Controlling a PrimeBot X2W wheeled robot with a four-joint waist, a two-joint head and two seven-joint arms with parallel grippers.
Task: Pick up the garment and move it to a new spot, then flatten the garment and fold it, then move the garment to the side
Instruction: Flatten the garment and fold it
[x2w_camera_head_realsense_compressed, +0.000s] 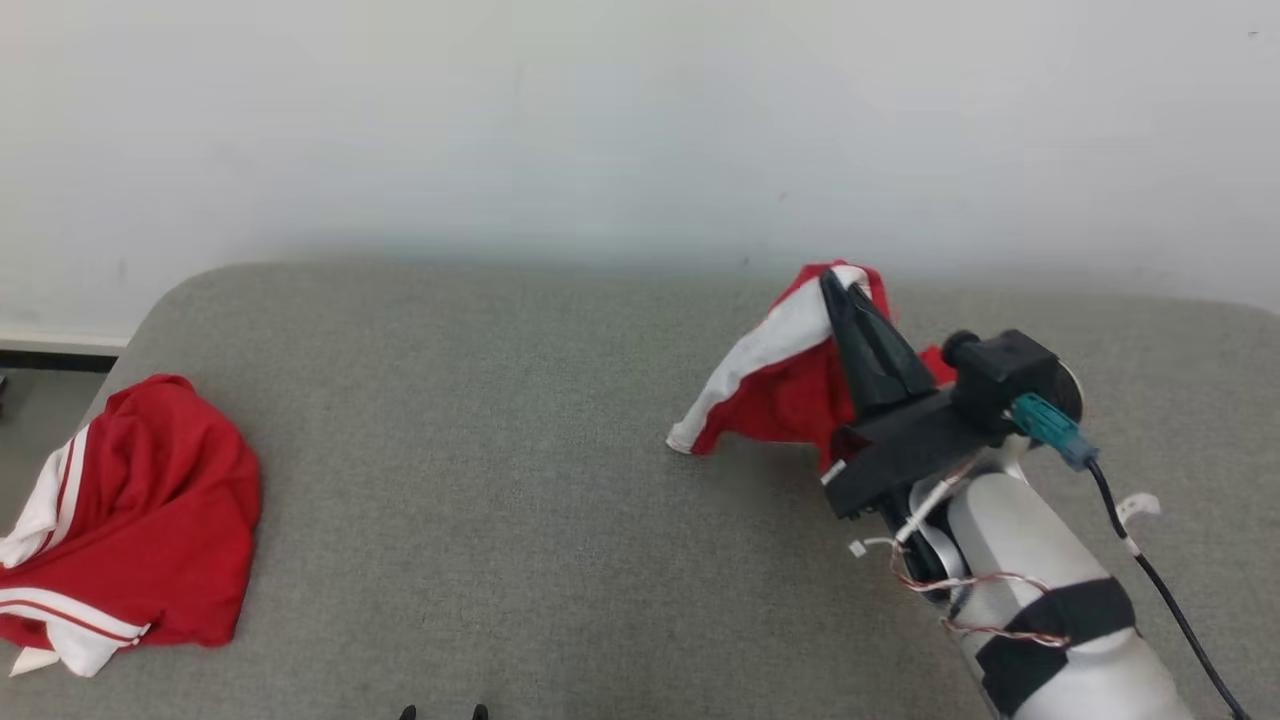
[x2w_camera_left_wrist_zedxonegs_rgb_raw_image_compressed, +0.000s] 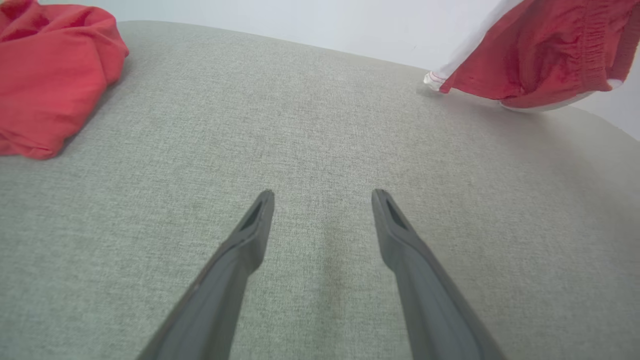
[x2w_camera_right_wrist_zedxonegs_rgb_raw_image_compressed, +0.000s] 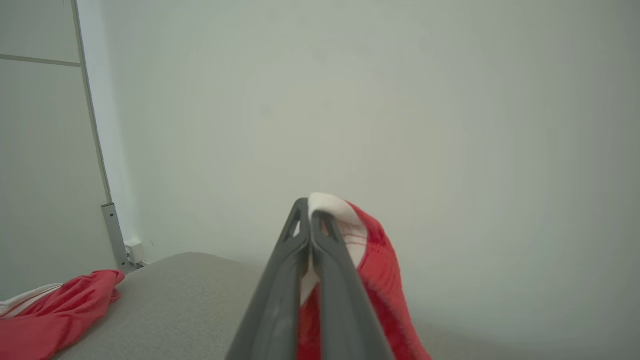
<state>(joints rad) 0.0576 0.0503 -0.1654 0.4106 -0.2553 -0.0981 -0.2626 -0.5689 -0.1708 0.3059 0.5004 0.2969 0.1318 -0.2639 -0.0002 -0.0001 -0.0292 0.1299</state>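
Note:
A red garment (x2w_camera_head_realsense_compressed: 790, 385) with white trim hangs lifted at the right of the grey padded table (x2w_camera_head_realsense_compressed: 520, 450), its lower white corner just touching the surface. My right gripper (x2w_camera_head_realsense_compressed: 838, 285) is shut on the garment's top edge. From the right wrist, the closed gripper (x2w_camera_right_wrist_zedxonegs_rgb_raw_image_compressed: 310, 212) pinches a white and red fold of the garment (x2w_camera_right_wrist_zedxonegs_rgb_raw_image_compressed: 377, 265). My left gripper (x2w_camera_left_wrist_zedxonegs_rgb_raw_image_compressed: 322, 197) is open and low over bare table, with nothing between its fingers. The lifted garment (x2w_camera_left_wrist_zedxonegs_rgb_raw_image_compressed: 540, 55) shows at the upper right of the left wrist view. In the head view the left gripper's (x2w_camera_head_realsense_compressed: 441, 712) tips peek over the bottom edge.
A second red garment (x2w_camera_head_realsense_compressed: 135, 510) with white stripes lies crumpled at the table's left edge; it is also in the left wrist view (x2w_camera_left_wrist_zedxonegs_rgb_raw_image_compressed: 47, 75) and the right wrist view (x2w_camera_right_wrist_zedxonegs_rgb_raw_image_compressed: 55, 312). A pale wall (x2w_camera_head_realsense_compressed: 640, 120) stands behind the table. A black cable (x2w_camera_head_realsense_compressed: 1160, 580) trails from the right wrist.

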